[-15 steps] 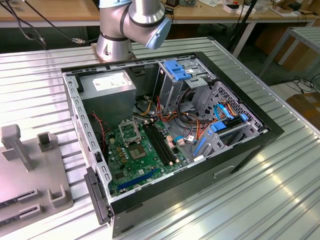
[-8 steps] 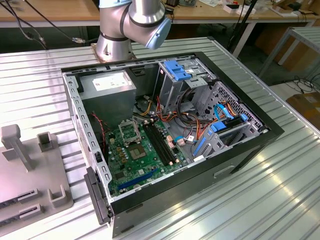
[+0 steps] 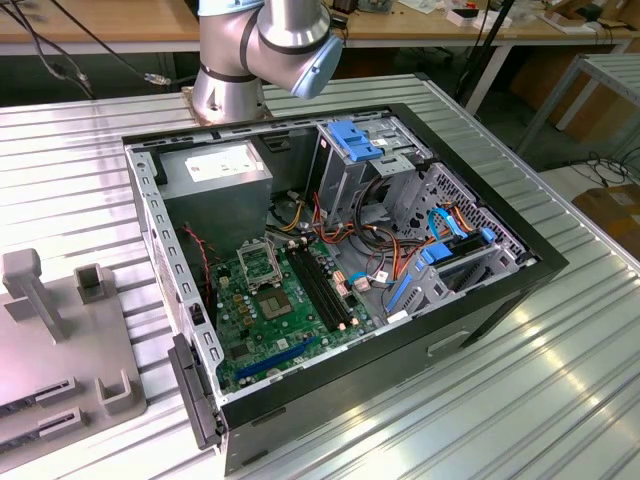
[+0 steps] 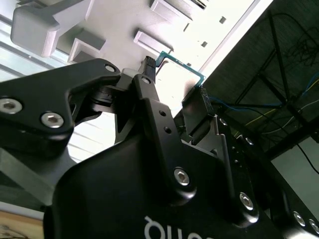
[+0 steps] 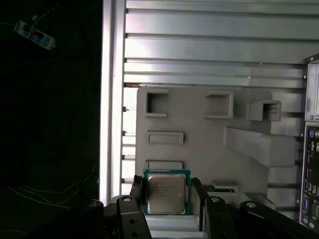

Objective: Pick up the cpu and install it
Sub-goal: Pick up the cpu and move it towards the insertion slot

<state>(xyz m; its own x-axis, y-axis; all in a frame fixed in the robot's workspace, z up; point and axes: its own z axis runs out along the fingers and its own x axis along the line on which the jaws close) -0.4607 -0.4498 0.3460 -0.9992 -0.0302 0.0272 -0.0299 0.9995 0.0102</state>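
In the first wrist view, the thin silvery green-rimmed square cpu [image 5: 167, 193] sits flat between the 2 black fingers [image 5: 199, 191], pinched by opposite edges.

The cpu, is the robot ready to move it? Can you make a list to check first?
1. cpu gripped between the fingers, one on each side: ok.
2. cpu square and level in the grip, first wrist view: ok.
3. cpu clear of the grey tray behind it: looks ok.
4. Socket on the green board open and empty: looks ok.
5. Computer case open on top: ok.
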